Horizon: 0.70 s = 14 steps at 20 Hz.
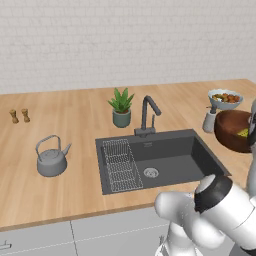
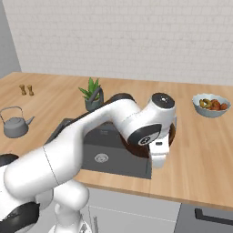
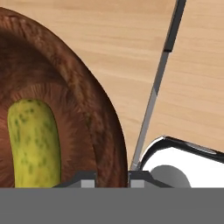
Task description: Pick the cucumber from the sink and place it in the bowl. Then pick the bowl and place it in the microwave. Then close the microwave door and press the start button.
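In the hand view the two dark finger tips (image 3: 87,178) stand close together at the bottom, one on each side of the rim of the reddish-brown wooden bowl (image 3: 94,113); the gripper (image 3: 112,178) is closed narrowly on that rim wall. Inside the bowl lies the cucumber (image 3: 34,142), yellow-green with darker specks, resting on the bowl's inner slope near the fingers. Beyond the rim this view shows pale wooden counter (image 3: 131,39), a thin dark and grey edge running diagonally across it, and part of a glossy white and black rounded form at the lower right that cannot be made out.

The left base view places this in the room: the bowl (image 1: 231,131) is held up in the air at the right end of the dark grey sink (image 1: 165,160), with a bit of the yellow cucumber (image 1: 243,132) visible at its right side, next to the arm's edge. Just behind it stand a small pale bottle (image 1: 209,120) and the pale grey-blue bowl of mixed food (image 1: 225,98). The sink basin holds a wire rack (image 1: 120,165) on the left, a round drain (image 1: 151,172) and a dark faucet (image 1: 148,115) at the back. A potted plant (image 1: 121,107), a grey kettle (image 1: 51,157) and two small brown shakers (image 1: 19,116) stand further left.

In the right base view the arm's white elbow and wrist cover the bowl almost wholly; only a dark brown sliver (image 2: 172,134) shows beside the wrist, at the sink's (image 2: 109,157) right edge.
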{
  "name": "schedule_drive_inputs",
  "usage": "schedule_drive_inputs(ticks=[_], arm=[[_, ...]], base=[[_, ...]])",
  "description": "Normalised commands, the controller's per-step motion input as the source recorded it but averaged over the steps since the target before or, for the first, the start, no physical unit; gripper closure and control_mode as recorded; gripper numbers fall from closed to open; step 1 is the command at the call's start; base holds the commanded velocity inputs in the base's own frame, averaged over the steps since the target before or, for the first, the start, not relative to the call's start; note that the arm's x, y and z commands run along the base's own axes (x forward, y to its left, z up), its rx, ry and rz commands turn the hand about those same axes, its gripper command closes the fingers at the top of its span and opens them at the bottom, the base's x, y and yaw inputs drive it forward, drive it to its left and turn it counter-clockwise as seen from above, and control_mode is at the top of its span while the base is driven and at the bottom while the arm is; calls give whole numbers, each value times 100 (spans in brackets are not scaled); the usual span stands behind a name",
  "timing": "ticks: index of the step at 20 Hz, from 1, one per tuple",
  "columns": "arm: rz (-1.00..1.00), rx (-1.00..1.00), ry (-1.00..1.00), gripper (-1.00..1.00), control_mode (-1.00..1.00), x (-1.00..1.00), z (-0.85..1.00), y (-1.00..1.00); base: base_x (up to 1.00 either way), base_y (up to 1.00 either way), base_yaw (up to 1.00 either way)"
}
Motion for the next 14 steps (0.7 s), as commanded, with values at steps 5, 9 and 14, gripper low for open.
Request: schedule_drive_inputs(ticks=[5, 9, 14], arm=[[6, -5, 1, 100, -100, 0, 1, 87], [1, 0, -1, 100, -100, -1, 0, 9], [-11, 7, 0, 100, -100, -9, 11, -3]], base=[[0, 0, 0], [0, 0, 0], [0, 0, 0]])
